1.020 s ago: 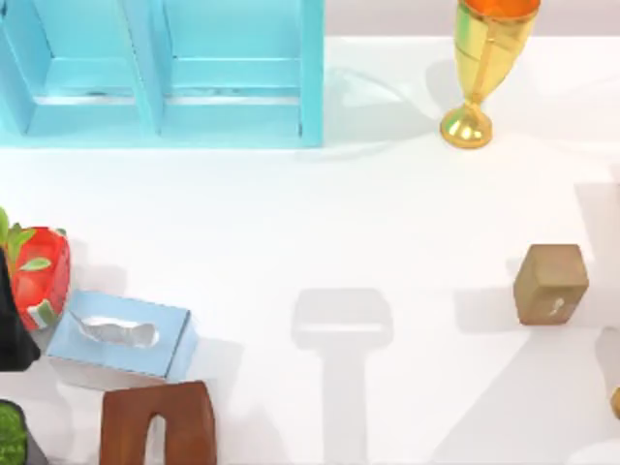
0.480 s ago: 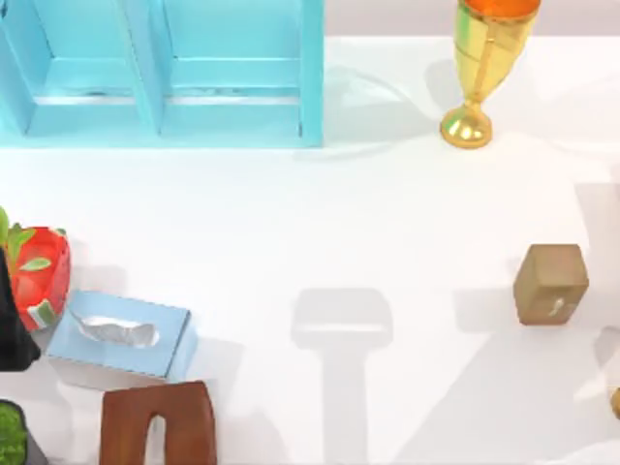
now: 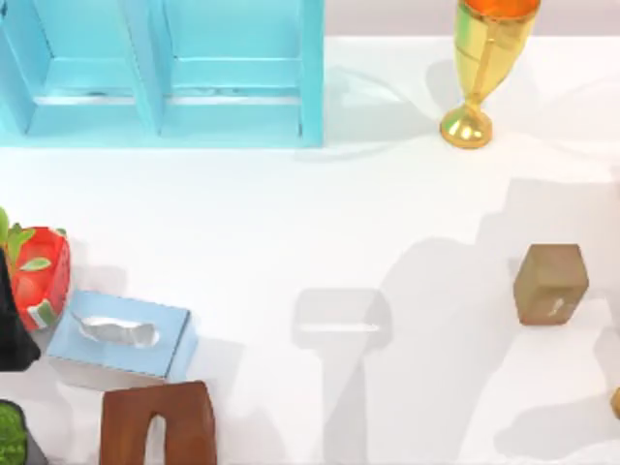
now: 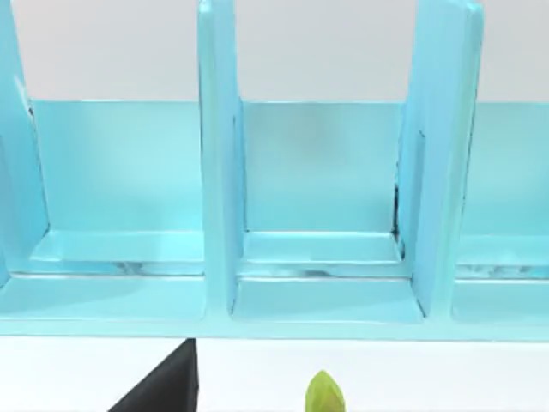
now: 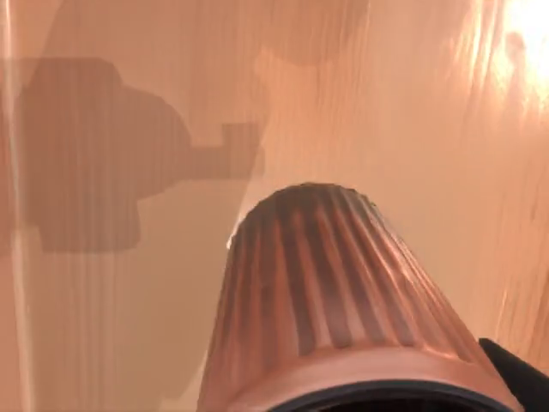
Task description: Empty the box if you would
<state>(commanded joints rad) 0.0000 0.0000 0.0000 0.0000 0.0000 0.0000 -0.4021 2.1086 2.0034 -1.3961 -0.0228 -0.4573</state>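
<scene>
The left arm is sitting at the table's left edge beside the tissue box; I cannot tell its fingers' state.

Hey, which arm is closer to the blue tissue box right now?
Left. My left arm sits at the table's left edge, just beside the tissue box. What looks like the right arm's shadow falls far across the table, around the wooden block.

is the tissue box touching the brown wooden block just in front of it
Cannot tell. In the top view the tissue box and the brown wooden block meet edge to edge, with no gap and no contact plainly shown.
</scene>
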